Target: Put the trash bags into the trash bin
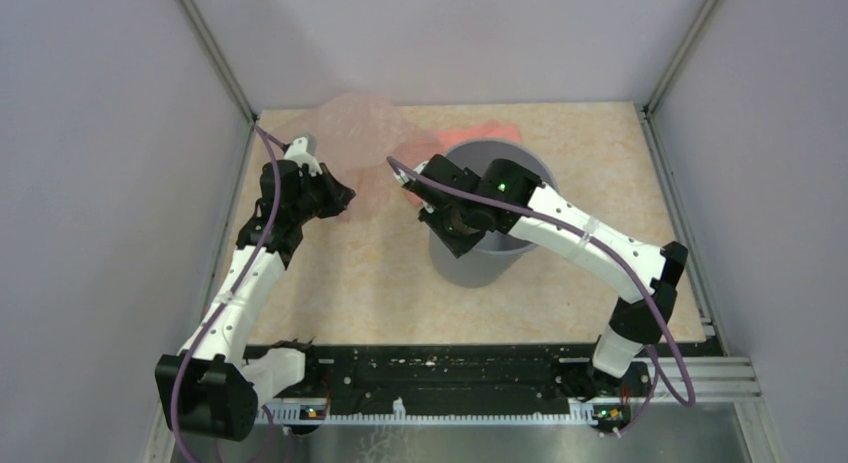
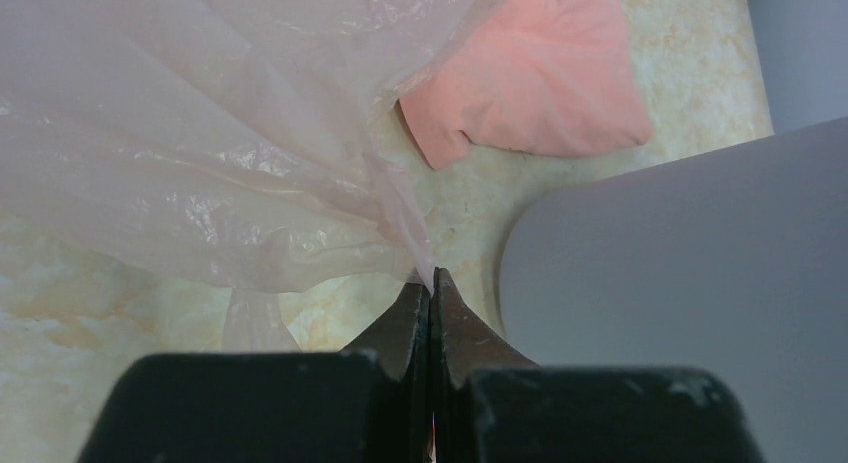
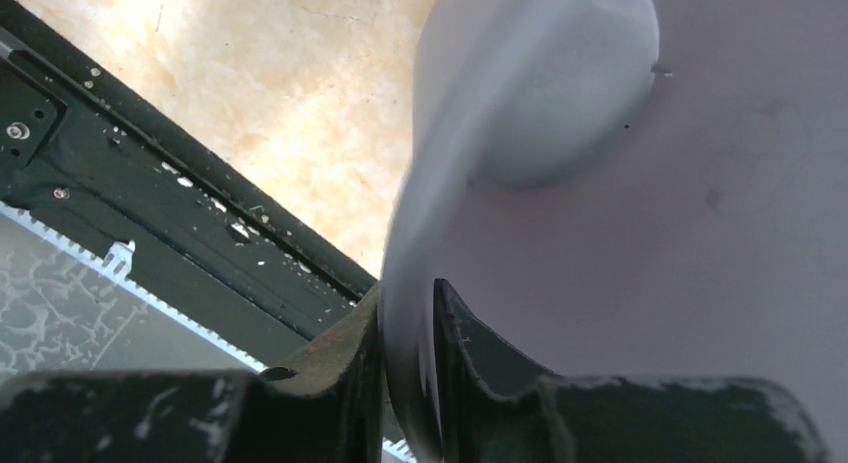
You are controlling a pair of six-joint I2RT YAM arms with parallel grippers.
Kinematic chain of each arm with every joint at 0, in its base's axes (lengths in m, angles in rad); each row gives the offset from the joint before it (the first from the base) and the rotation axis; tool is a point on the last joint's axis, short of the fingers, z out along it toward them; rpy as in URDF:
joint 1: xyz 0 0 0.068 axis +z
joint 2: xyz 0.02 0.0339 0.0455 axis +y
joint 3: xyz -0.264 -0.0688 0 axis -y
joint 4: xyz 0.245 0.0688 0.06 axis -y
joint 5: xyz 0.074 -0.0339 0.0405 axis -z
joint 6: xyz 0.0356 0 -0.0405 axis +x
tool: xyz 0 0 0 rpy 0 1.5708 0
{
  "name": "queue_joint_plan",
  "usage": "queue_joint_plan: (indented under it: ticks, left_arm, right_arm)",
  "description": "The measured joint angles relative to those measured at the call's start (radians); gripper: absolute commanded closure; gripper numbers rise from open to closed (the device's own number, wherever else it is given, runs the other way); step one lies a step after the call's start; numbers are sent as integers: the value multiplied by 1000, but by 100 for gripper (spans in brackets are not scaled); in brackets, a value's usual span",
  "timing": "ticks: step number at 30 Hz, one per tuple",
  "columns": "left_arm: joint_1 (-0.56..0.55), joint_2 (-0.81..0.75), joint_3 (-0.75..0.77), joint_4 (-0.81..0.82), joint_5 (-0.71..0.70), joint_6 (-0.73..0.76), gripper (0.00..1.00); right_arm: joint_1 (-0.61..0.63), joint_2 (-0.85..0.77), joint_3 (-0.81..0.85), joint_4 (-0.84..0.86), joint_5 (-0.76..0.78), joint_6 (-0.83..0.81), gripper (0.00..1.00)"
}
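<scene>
**Op:** Where's the bag?

**Insp:** Trash bag (image 1: 352,128) sits bunched upper centre-left in the top view, at the back of the table (image 1: 380,283). It's outside the trash bin (image 1: 478,268), near its left side. Your left gripper (image 2: 432,283) is closed on one thin corner of film. Your right gripper (image 3: 405,303) is clamped across the bin's rim wall.

**Op:** Risks?

**Insp:** Three, prob.
- Pinch is tiny, so film may slip or tear if you lift fast.
- Bag looks wider than the mouth, so it may drape over the rim, not drop in.
- Pull w/ the right arm and you could tip the bin.

Also avoid snagging the salmon sheet (image 2: 540,73).
</scene>
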Motion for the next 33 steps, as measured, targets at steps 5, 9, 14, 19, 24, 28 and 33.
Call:
queue_joint_plan:
  ticks: [5,9,14,19,24,28,33]
  left_arm:
    - [0,0,0,0,0,0,100]
    - [0,0,0,0,0,0,100]
    - [0,0,0,0,-1,0,100]
    - [0,0,3,-1,-8,0,100]
    - [0,0,41,-5,-18,-8,100]
    - [0,17,96,17,-12,-33,100]
    - [0,79,200,76,36,-95,100]
  right_arm:
    - [20,30,29,20,-8,-23,67]
    - [44,46,59,22,-10,-30,62]
    - [50,46,60,26,-11,-34,53]
    - [50,45,60,44,-12,-36,34]
    - [50,31,61,78,-10,-44,20]
    - [51,16,106,113,12,-59,7]
    - [44,-50,133,240,86,-113,1]
